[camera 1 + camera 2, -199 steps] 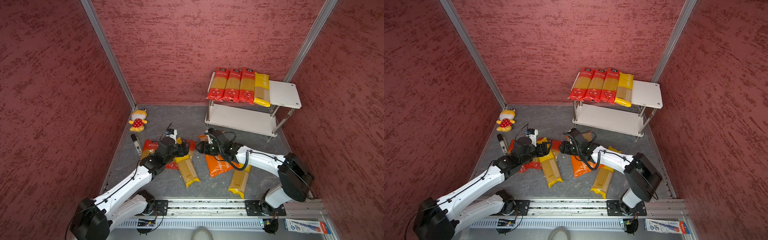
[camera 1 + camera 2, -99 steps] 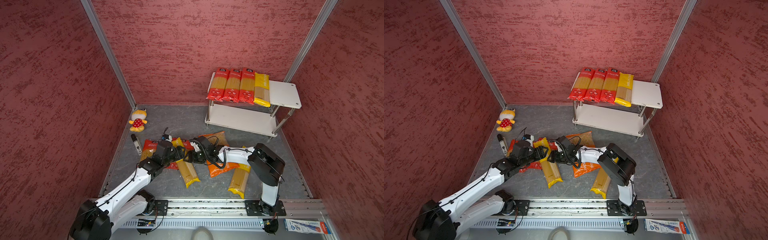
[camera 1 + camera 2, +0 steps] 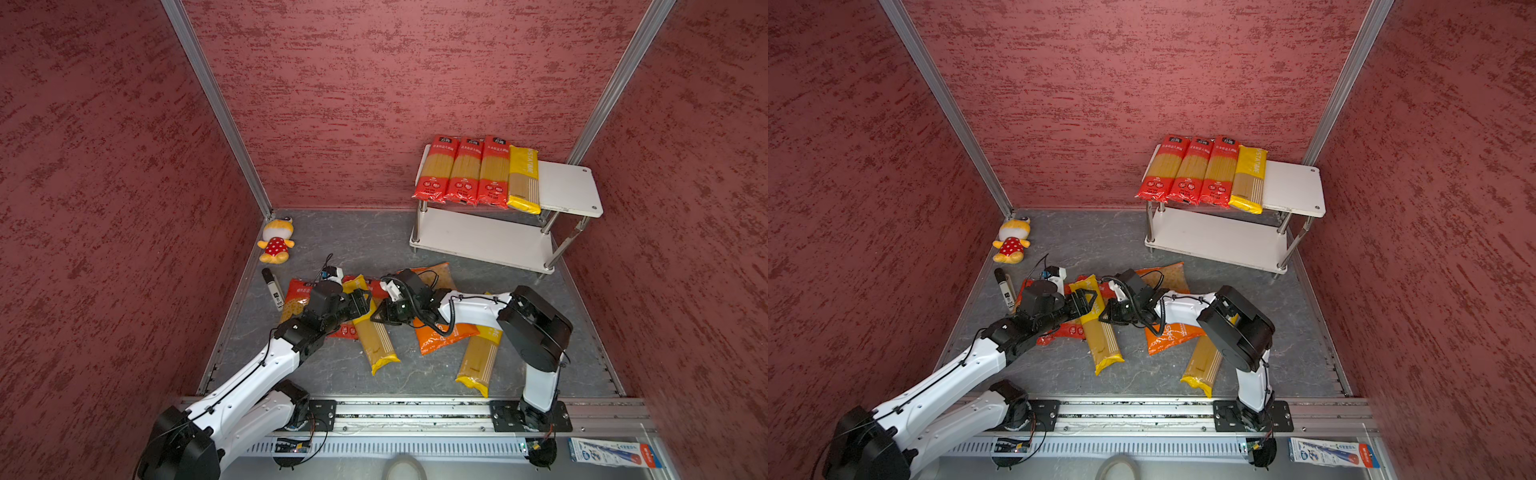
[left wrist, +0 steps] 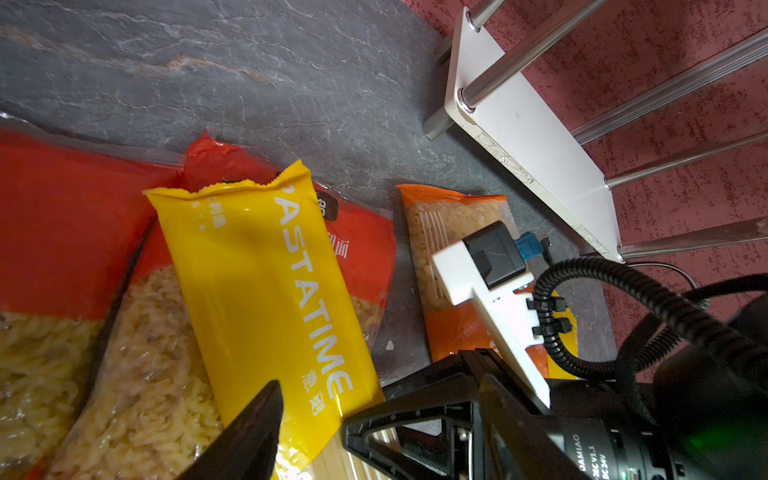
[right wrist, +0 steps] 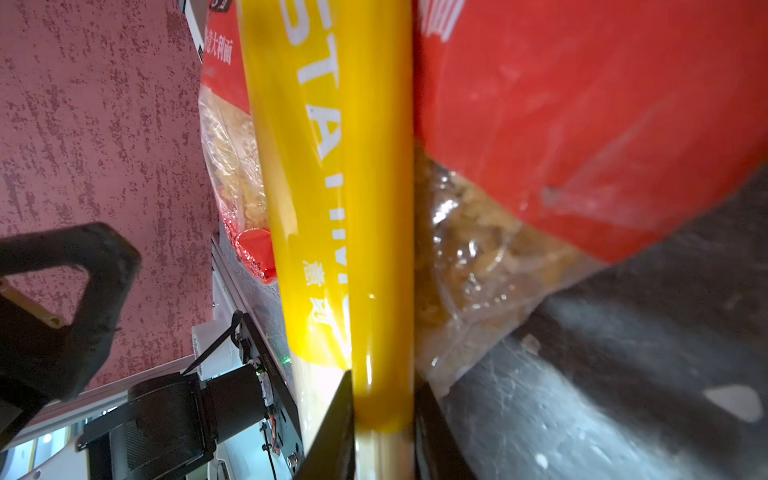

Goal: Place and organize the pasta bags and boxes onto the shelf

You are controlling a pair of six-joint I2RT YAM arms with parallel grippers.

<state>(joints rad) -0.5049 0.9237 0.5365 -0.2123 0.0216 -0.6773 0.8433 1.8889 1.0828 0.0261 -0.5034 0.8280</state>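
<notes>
Jaws on R gripper (image 5: 382,395) pinch 1 long yellow plastic PASTATIME bag (image 5: 332,166); L gripper (image 3: 363,300) gapes wide, holds nothing. Best lift slow, level, twd white chrome-post shelf (image 3: 569,189).

Top board of the shelf (image 3: 569,189) lies bare at its right end, right of four spaghetti bags (image 3: 465,174); chrome posts (image 3: 422,210) flank the bare lower board's near edge.

Four bags (image 3: 473,170) on shelf (image 3: 569,187), five before it
</notes>
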